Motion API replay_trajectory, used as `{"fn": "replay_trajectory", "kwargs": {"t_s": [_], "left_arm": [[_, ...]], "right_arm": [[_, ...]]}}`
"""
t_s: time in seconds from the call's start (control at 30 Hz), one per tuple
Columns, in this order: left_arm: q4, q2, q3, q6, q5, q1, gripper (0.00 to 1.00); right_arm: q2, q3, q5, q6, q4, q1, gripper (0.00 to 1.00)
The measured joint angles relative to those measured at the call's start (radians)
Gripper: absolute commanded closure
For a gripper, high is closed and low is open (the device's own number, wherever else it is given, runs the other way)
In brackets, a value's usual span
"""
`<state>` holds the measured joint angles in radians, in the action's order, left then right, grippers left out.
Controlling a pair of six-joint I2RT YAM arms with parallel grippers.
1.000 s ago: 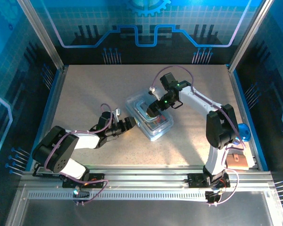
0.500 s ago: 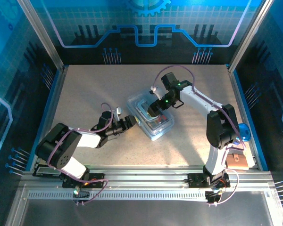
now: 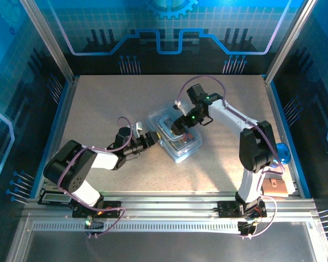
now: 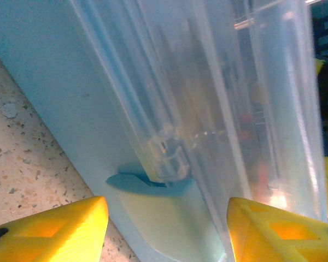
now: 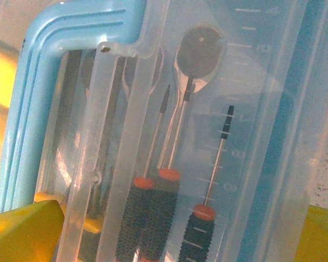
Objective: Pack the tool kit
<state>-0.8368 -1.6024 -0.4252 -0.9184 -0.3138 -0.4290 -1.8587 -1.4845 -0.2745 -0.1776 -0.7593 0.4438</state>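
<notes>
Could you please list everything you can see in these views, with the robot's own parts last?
table: one, speckled beige, under everything
tool kit box: one, translucent pale blue with a clear top, middle of the table
screwdrivers: three, black handles with orange collars, inside the box
round object: one, blue, table's right edge
block: one, tan, near-right corner
left gripper: one, yellow fingertips, open astride the box's left edge
right gripper: one, yellow fingertips, open over the box

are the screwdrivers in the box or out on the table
In. Three screwdrivers lie side by side inside the box, seen through its clear lid in the right wrist view.
</notes>
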Motion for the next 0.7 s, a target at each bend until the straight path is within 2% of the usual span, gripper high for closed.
{"fn": "replay_trajectory", "kwargs": {"t_s": [0.37,0.7], "left_arm": [[-0.049,-0.033,-0.001,-0.011,-0.026,0.002,0.45],[0.095,0.046,-0.005,0.021,-0.021,0.001,0.45]], "right_arm": [[0.0,0.0,0.0,0.0,0.0,0.0,0.0],[0.0,0.0,0.0,0.0,0.0,0.0,0.0]]}}
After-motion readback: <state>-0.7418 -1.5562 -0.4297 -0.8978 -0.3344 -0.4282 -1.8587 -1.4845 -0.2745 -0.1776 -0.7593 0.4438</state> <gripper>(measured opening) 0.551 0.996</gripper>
